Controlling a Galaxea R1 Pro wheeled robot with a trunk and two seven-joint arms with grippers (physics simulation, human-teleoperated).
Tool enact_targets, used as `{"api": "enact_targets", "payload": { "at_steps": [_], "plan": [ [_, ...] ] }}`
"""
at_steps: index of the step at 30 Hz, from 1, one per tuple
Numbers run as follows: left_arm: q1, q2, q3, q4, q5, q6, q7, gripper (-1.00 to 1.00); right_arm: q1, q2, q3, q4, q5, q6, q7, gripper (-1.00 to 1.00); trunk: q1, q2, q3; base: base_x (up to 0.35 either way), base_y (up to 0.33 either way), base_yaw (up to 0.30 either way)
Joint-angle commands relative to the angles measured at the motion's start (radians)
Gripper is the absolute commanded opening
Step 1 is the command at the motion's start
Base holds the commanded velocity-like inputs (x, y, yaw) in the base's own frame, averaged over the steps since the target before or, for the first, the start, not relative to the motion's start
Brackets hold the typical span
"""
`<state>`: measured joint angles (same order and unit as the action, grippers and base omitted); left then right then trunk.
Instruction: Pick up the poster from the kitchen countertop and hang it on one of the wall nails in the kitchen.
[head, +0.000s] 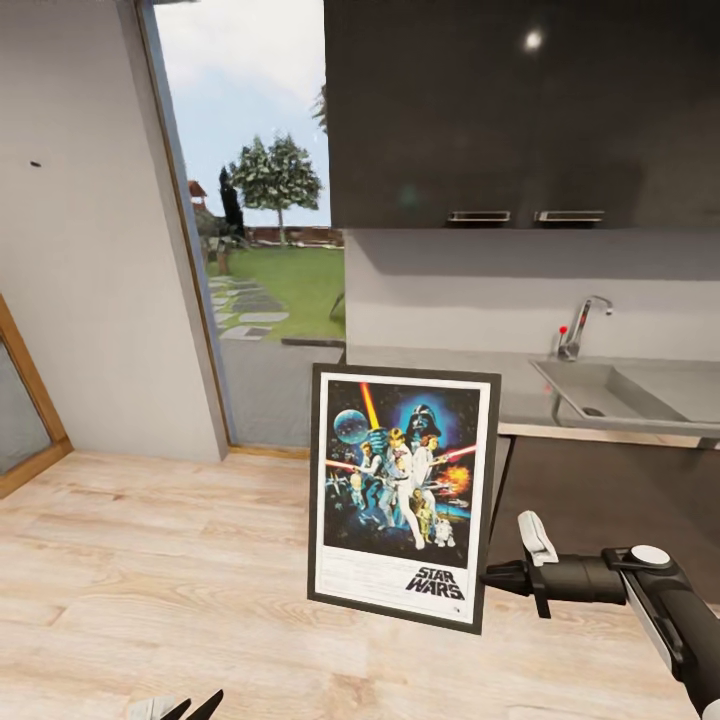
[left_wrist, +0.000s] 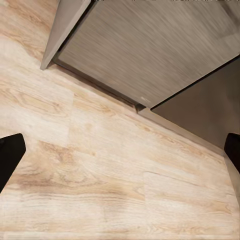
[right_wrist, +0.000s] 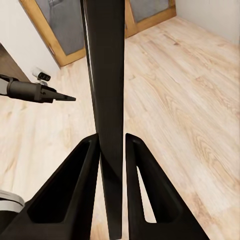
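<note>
The poster (head: 402, 492), a black-framed Star Wars print with a white border, hangs upright over the wooden floor in the head view. My right gripper (head: 487, 576) is shut on its right edge, low down. In the right wrist view both fingers (right_wrist: 85, 165) press the poster's thin black edge (right_wrist: 106, 75) between them. A wall nail (head: 35, 163) shows as a dark speck on the light-grey wall at the left. The light-grey kitchen countertop (head: 520, 400) with its sink (head: 625, 392) and chrome tap (head: 580, 325) lies behind the poster. My left gripper (head: 190, 708) hangs low and open, holding nothing, its fingers (left_wrist: 10, 155) far apart.
Dark upper cabinets (head: 520, 110) hang above the countertop. A tall glass opening (head: 265, 230) looks onto a garden. A wood-framed glass door (head: 25, 410) stands at the far left. The floor (head: 150, 570) is light wood planks, and dark cabinet fronts (left_wrist: 150, 45) rise beside my left gripper.
</note>
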<state>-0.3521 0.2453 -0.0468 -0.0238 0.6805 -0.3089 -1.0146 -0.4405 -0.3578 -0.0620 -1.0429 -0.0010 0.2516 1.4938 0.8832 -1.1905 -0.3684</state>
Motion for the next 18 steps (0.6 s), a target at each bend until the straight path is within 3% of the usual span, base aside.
{"api": "enact_targets", "payload": {
  "at_steps": [1,18],
  "plan": [
    [-0.001,0.0,-0.005,0.001,0.004,-0.006,-0.002,1.0,0.0,0.0,-0.001,0.0,0.0,0.014,0.006,-1.0,-0.004,0.007,0.002,0.0,0.0,0.0],
    [-0.001,0.0,-0.005,0.001,0.005,-0.006,-0.001,1.0,-0.001,0.0,-0.001,0.0,0.0,0.014,0.005,-1.0,-0.069,0.126,0.055,0.0,0.0,0.0]
  ]
}}
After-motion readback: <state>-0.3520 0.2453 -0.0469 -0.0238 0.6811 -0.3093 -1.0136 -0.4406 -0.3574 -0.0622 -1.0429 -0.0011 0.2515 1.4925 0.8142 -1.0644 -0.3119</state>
